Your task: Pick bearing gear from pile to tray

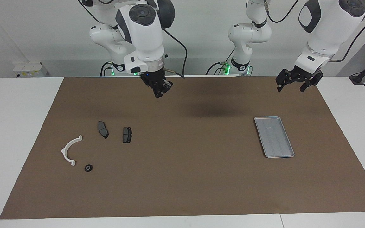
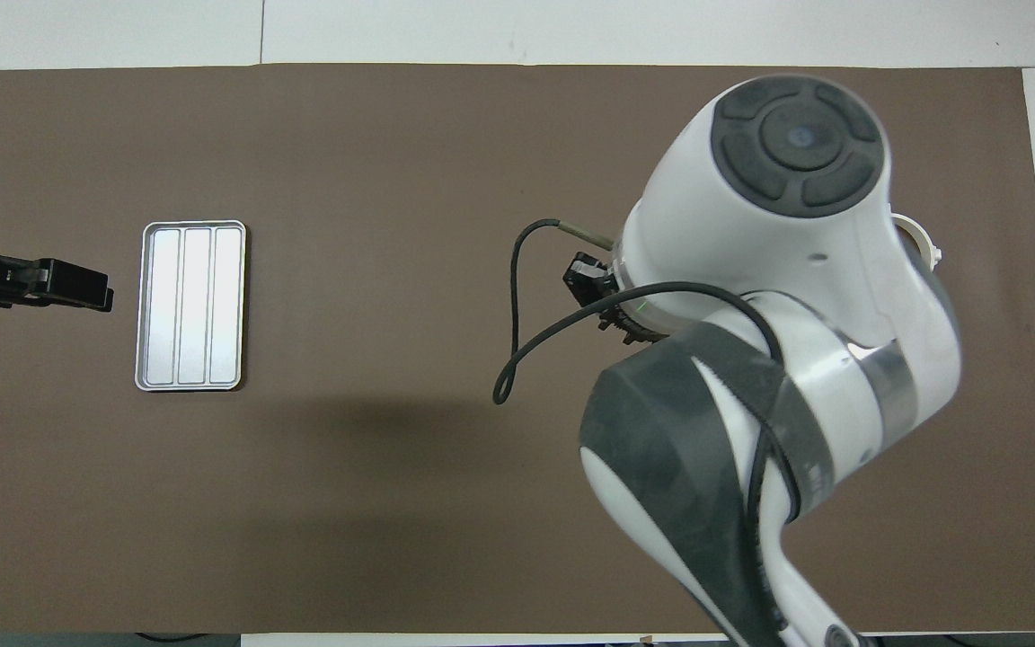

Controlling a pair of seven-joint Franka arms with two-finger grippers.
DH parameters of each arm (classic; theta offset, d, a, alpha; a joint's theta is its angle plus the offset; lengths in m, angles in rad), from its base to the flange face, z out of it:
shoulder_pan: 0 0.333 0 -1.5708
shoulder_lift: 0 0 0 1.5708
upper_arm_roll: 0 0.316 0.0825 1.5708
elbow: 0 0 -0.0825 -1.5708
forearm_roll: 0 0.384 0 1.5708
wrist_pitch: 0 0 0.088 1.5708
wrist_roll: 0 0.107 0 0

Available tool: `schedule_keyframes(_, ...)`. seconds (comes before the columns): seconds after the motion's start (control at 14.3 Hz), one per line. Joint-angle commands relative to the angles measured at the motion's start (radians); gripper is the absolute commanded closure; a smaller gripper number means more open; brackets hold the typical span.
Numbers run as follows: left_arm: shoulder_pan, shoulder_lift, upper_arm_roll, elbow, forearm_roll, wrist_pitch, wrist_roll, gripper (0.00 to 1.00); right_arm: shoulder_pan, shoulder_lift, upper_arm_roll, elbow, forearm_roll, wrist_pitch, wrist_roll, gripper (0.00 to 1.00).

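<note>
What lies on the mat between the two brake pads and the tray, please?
Nothing: in the facing view the brown mat is bare from the brake pads to the tray, apart from a shadow; the right claw hangs raised above it.
</note>
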Motion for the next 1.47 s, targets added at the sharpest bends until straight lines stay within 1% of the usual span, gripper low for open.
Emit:
schedule_keyframes(0.0,-0.007,-0.025,0.008,-0.029,-0.015,0.016,0.001,0.0,0.058,-0.011,0.003,-0.084,0.035,0.091,0.106,1.0)
schedule_keyframes(0.21,-0.007,-0.025,0.008,-0.029,-0.016,0.014,0.001,0.0,0.141,-0.01,0.003,-0.204,0.035,0.235,0.181,1.0)
schedule_keyframes(0.35,-0.007,-0.025,0.007,-0.029,-0.016,0.016,-0.001,0.0,0.167,0.002,0.003,-0.244,0.029,0.287,0.204,1.0)
schedule_keyframes(0.56,-0.006,-0.025,0.008,-0.029,-0.015,0.015,0.001,0.0,0.184,0.013,0.001,-0.323,0.012,0.382,0.213,1.0)
schedule_keyframes(0.84,-0.01,-0.025,0.007,-0.027,-0.015,0.019,0.004,0.0,0.193,0.041,0.001,-0.394,-0.055,0.474,0.213,1.0)
schedule_keyframes(1.05,-0.009,-0.025,0.005,-0.029,-0.016,0.034,-0.007,0.0,0.215,0.076,0.001,-0.41,-0.112,0.493,0.236,1.0)
schedule_keyframes(1.12,-0.009,-0.025,0.005,-0.031,-0.016,0.038,-0.013,0.0,0.241,0.107,0.0,-0.408,-0.16,0.5,0.274,1.0)
schedule_keyframes(1.26,-0.009,-0.025,0.005,-0.034,-0.016,0.04,-0.015,0.0,0.252,0.174,0.001,-0.403,-0.25,0.552,0.363,1.0)
schedule_keyframes(1.4,-0.009,-0.025,0.005,-0.038,-0.016,0.055,-0.018,0.0,0.25,0.196,0.001,-0.397,-0.258,0.565,0.37,1.0)
